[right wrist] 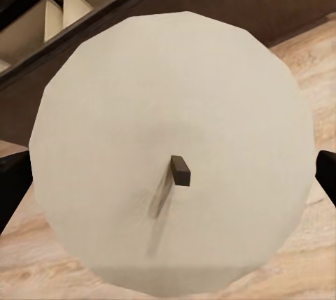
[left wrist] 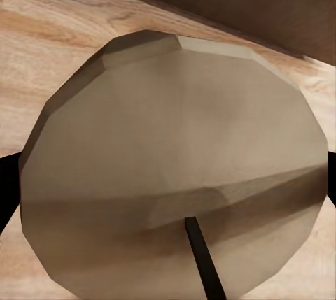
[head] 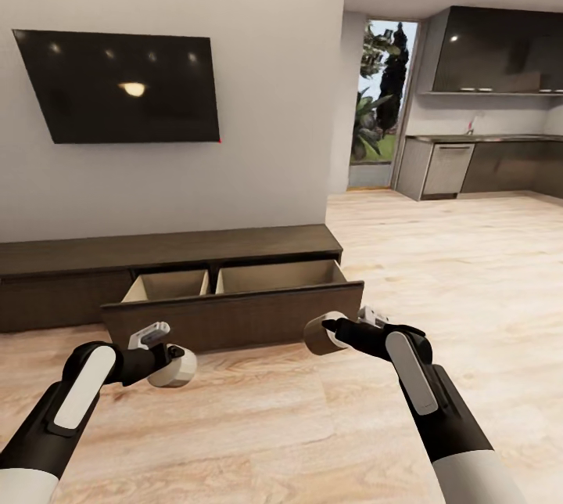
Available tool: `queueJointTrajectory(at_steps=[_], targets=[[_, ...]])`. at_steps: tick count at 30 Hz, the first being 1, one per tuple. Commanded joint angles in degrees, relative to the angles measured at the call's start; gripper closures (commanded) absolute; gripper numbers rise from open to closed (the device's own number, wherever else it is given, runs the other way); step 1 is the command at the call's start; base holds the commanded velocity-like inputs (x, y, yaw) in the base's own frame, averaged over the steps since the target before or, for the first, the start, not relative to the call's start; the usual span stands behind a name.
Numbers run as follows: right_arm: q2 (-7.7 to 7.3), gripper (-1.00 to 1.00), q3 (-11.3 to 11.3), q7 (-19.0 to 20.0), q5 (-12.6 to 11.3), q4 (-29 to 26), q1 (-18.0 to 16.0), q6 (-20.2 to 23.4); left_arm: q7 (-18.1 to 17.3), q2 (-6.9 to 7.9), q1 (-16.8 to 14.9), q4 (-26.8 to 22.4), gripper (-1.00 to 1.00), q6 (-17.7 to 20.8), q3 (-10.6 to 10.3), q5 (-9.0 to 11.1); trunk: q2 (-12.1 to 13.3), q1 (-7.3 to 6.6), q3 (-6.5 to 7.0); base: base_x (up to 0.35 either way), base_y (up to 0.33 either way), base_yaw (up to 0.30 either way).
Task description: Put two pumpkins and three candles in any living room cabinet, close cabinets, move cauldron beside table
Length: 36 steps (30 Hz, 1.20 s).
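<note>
Below the wall-mounted TV (head: 125,86), the cabinet (head: 168,253) is running low along the grey wall, and its right-hand drawer (head: 234,316) is standing pulled out over the wood floor (head: 258,426). A divider is splitting the drawer into two pale beige compartments; what shows of both from the head view is looking bare, though the front panel is hiding their bottoms.

Just in front of that drawer, the left gripper (head: 168,363) is clenching a candle (head: 173,368), holding it low, near the floor and below the drawer front's left part. From the left wrist view that candle (left wrist: 175,174) is showing its faceted beige-grey top and dark wick, with dark fingers (left wrist: 5,188) pressing at its sides.

Beside the drawer's right corner, the right gripper (head: 332,329) is grasping a second candle (head: 322,334), lying on its side with its round end facing the cabinet. From the right wrist view this candle (right wrist: 171,153) is presenting a pale round face with a short wick at its middle, a finger (right wrist: 326,174) at each edge, and the open drawer behind it.

Off to the right, a kitchen (head: 485,136) with dark cupboards is lying beyond the wall's end.
</note>
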Motion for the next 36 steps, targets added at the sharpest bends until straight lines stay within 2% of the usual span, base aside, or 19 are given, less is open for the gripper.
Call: queueJointTrajectory(at_steps=[1,8,18,25,27,29,33,36], targets=[[0.0,1.0,0.02,-0.66,-0.62,-0.17,-0.03,0.11,0.53,0.01,-0.03,-0.05,1.0,0.2,0.01,0.39,0.39,-0.24,0.05,0.0,0.0,0.076],[-0.01,1.0,-0.09,-0.59,-0.58,-0.75,-0.03,0.08,0.52,0.01,-0.03,-0.08,1.0,0.2,0.01,0.41,3.19,-1.77,0.8,0.0,0.0,0.122],[-0.01,1.0,-0.1,-0.58,-0.5,-0.92,-0.03,-0.25,0.54,0.03,-0.03,-0.6,1.0,0.2,-0.21,0.35,3.19,-1.77,0.73,0.0,-0.011,0.015],[-0.13,1.0,-0.02,-1.02,0.07,-1.07,-0.03,-0.07,0.62,0.08,-0.03,-0.85,1.0,0.2,-1.6,0.24,3.19,-1.77,0.73,0.0,-0.235,0.0],[-0.18,1.0,0.03,-3.13,0.15,-1.11,-0.03,0.17,0.63,0.09,-0.03,-0.96,1.0,0.2,-1.93,0.22,3.19,-1.77,0.73,0.0,-0.195,0.0],[-0.11,1.0,0.03,-6.91,0.08,-1.51,-0.03,1.2,0.62,0.09,-0.03,-0.99,1.0,0.2,-2.03,0.21,3.19,-1.77,0.73,0.0,-0.082,0.0],[-0.01,1.0,0.13,-19.68,-0.31,-5.28,-0.03,3.82,0.63,0.1,-0.03,-1.08,1.0,0.2,-2.09,0.21,3.19,-1.77,0.73,0.0,-0.021,0.0],[-0.01,1.0,0.28,-25.76,-0.44,-8.55,-0.03,5.6,0.63,0.1,-0.03,-1.1,1.0,0.2,-2.11,0.21,3.19,-1.77,0.73,0.0,-0.03,0.0]])
